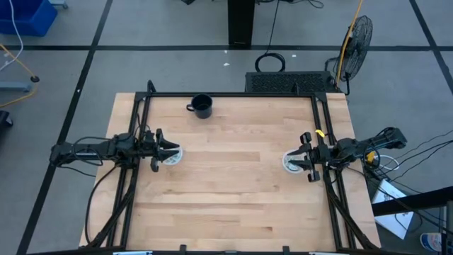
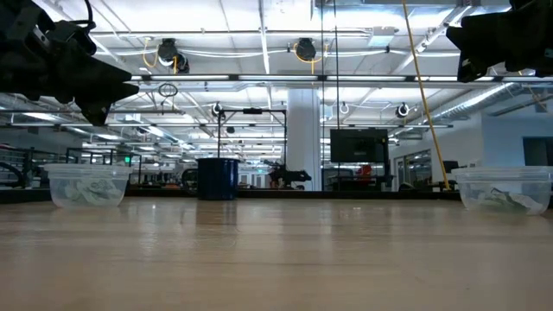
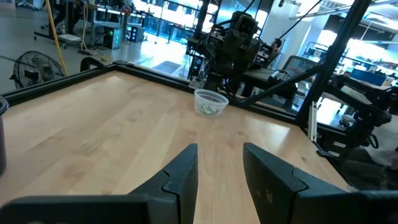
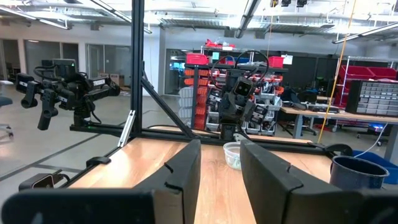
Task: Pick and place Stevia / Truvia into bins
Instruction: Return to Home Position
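Pale butcher-block wood makes up the surface (image 1: 226, 184) under me, and I can see no packet lying loose on its boards. My two arms reach in from opposite sides. My left claw (image 1: 164, 150) hangs at the left edge and my right claw (image 1: 303, 160) at the right edge, and the low view shows each raised well above the wood. Both are released: my wrist views show the fingers (image 3: 183, 177) parted, with only air between them and nothing gripped. The black mug (image 1: 202, 106) stands alone near the far edge, well apart from either claw. Wider than that are the two translucent bins. From above, the left bin (image 1: 174, 157) sits just beside my left claw's tips, partly under them, and the right bin (image 1: 290, 164) sits the same way by my right claw. Smallest are the Stevia / Truvia packets (image 2: 86, 192), which show as pale crumpled shapes at the bottom of both bins. I cannot count them through the walls. As I judge it, the sorting looks finished and what remains is drawing both arms back to rest. The risk is in that retreat, because the bins look light and each lies almost directly below a claw. If I dipped while swinging away, a fingertip could catch a rim, slide the bin or tip it, and spill packets back onto the surface. Lifting straight up before turning outward seems the safer course.
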